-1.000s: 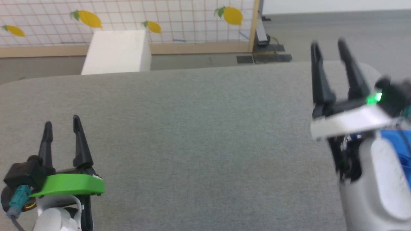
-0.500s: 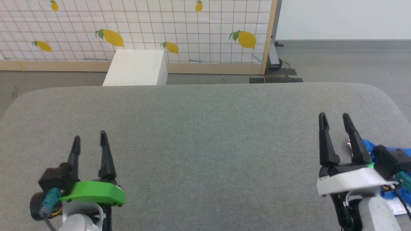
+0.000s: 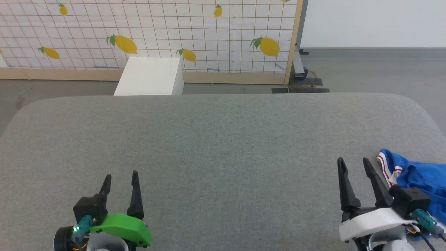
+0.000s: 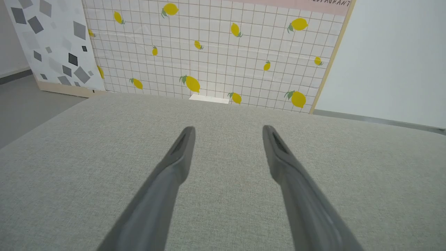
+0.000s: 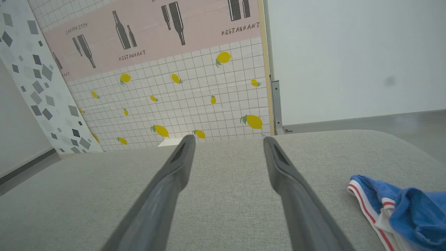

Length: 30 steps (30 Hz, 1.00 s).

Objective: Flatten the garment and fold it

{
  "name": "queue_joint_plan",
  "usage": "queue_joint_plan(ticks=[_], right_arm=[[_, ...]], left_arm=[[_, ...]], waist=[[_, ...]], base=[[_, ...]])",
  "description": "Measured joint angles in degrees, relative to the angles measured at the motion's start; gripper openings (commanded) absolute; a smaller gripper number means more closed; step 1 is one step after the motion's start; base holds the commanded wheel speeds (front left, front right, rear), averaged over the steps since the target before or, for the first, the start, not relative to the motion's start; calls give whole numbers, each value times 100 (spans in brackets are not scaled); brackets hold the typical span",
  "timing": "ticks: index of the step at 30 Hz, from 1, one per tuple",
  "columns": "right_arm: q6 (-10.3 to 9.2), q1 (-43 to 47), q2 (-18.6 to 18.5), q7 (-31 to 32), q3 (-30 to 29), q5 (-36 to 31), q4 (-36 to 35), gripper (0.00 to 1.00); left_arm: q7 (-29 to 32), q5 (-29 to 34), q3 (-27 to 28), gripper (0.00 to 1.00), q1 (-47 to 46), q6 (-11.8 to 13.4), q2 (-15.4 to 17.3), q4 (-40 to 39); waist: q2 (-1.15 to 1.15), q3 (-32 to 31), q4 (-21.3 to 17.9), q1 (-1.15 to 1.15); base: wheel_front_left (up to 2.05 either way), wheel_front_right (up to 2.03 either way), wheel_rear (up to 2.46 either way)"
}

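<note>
The garment (image 3: pixel 420 176) is a crumpled royal-blue shirt with a white and red trimmed edge, bunched at the table's near right corner and partly cut off by the head view's right edge. In the right wrist view the garment (image 5: pixel 404 209) lies low on the right. Just left of it, my right gripper (image 3: pixel 353 165) stands open and apart from the fabric, its fingers (image 5: pixel 170 181) over bare grey cloth. My left gripper (image 3: pixel 121 177) is open at the near left, far from the garment, with nothing between its fingers (image 4: pixel 181 157).
The grey fabric-covered table (image 3: pixel 216 146) has rounded far corners. Behind it stand a white box (image 3: pixel 150 76) on the floor and a lemon-patterned tiled panel (image 3: pixel 167 31) with a wooden frame. Grey floor lies to the right.
The head camera has tilted and shifted, so the whole picture has moved. Both grippers now sit lower in the view, and more of the blue garment shows beside the right gripper.
</note>
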Motion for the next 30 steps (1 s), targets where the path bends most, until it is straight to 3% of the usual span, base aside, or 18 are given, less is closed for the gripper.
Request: queue_joint_plan(ticks=[13,14,30], right_arm=[[0,-3,0,0,213,5,314,100],[1,-4,1,2,219,5,313,0],[0,-4,-1,123,211,-58,220,0]], left_arm=[[54,-83,-93,100,-6,-29,-48,363],[54,-80,-94,0,-5,-26,-49,368],[157,33,-42,0,-4,-30,-86,249]], waist=[[0,46,-24,0],[0,48,-26,0],[0,76,-21,0]], base=[[0,0,0],[0,0,0],[0,0,0]])
